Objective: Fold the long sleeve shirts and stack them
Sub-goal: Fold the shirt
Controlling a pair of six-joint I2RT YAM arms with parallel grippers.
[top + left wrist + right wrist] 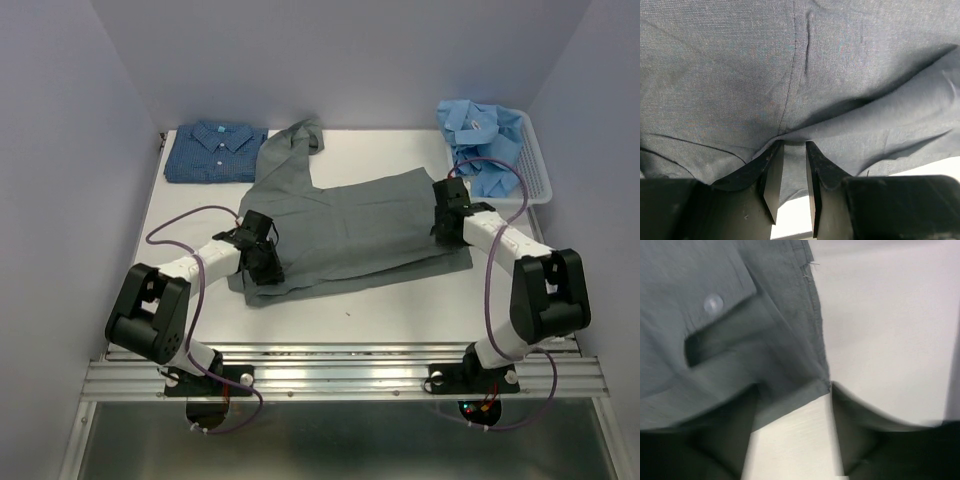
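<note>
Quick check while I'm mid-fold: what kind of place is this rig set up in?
Probably a lab test cell rather than a home. Plain walls box in a white table, an aluminium rail edges its near side, and a white basket holds spare light blue shirts.

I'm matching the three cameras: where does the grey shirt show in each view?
Top external: the grey shirt lies spread at the centre.
Left wrist: the shirt fills nearly the whole picture.
Right wrist: the shirt covers the upper left.
Shared landmark: the white table under it.
</note>
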